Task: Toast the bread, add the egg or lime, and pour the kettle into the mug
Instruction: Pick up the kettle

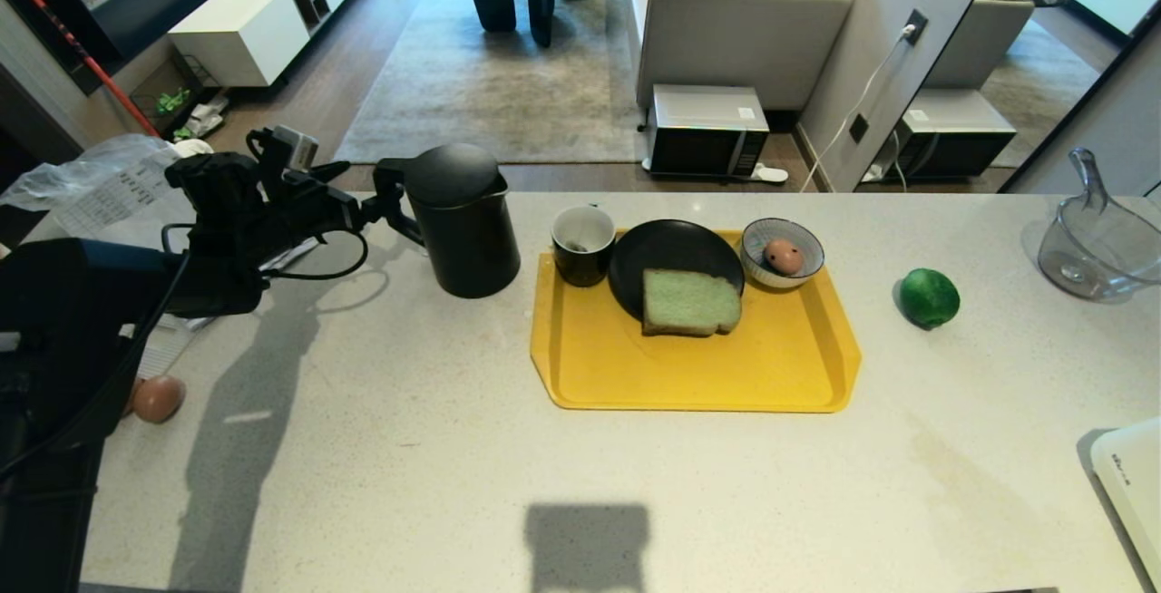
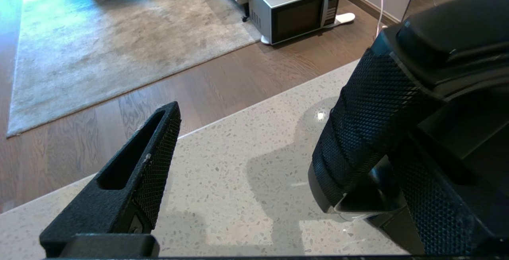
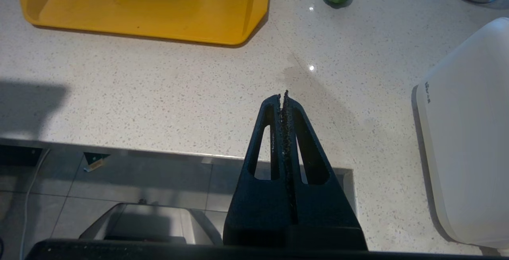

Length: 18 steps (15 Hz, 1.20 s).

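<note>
Closest in the head view, the left arm fills the left edge, and its left gripper [image 1: 392,203] reaches across to the kettle [image 1: 463,221], level with the loop handle on the kettle's left side. The fingers stand wide apart around that handle, not clamped on it. The kettle stands upright on the counter [image 1: 381,448], just left of the yellow tray [image 1: 780,375]. On the tray, the mug [image 1: 582,245] stands at the far left corner, a black plate [image 1: 673,253] beside it carries the bread [image 1: 690,303], and a striped bowl [image 1: 783,252] at the far right holds the egg [image 1: 783,257]. The lime [image 1: 929,297] lies on the counter right of the tray, well apart from the gripper. A plain brown egg [image 1: 158,398] sits by the left arm.

From the left wrist, one finger [image 2: 131,180] juts over the counter while the other sits right beside the kettle's handle [image 2: 373,125]; the jaws are spread as far as they go, and I cannot tell whether anything touches.

From the right wrist, the right gripper [image 3: 284,97] hangs over the near counter edge with its fingers pressed together, holding nothing, well apart from the tray, bread and lime.
</note>
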Available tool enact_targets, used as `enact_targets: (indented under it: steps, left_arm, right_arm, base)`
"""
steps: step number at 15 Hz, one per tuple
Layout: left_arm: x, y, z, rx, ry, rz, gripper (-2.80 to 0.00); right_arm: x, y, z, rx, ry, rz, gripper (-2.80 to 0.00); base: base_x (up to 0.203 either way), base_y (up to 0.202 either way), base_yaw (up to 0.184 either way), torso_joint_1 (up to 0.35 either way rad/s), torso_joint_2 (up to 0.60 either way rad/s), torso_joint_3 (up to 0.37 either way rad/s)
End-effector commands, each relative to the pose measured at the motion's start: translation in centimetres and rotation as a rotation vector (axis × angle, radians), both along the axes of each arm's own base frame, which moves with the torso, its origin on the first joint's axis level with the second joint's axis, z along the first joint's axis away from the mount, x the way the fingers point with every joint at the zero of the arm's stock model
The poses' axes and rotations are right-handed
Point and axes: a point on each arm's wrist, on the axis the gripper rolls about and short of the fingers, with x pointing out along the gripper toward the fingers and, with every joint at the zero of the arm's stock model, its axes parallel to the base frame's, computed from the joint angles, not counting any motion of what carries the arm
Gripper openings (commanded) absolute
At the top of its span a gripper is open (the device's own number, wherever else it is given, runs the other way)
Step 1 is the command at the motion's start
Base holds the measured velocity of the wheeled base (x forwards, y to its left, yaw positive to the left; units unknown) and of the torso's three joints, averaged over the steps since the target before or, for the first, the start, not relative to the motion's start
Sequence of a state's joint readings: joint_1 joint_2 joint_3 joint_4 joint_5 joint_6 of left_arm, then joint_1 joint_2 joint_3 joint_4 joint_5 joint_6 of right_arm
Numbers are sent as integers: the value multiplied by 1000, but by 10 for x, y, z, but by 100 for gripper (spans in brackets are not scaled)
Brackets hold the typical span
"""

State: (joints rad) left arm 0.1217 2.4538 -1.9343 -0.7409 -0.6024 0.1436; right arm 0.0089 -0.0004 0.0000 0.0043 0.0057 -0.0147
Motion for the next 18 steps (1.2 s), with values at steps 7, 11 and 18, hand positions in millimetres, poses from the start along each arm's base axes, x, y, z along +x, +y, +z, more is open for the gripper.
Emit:
enact_targets:
  steps: [7,11,18]
  left_arm:
    - [-9,3,22,-3,-25,8,0]
    - [-10,7,23,-3,-25,19,0]
    - [3,1,-7,-27,-25,14,0]
  right_arm:
    - [0,0,0,-1,1,1,-280]
    - [0,0,0,-1,1,1,-280]
    - [0,0,0,-1,1,1,-280]
  base:
    - [0,0,0,0,0,0]
    - [0,0,0,0,0,0]
    - [0,0,0,0,0,0]
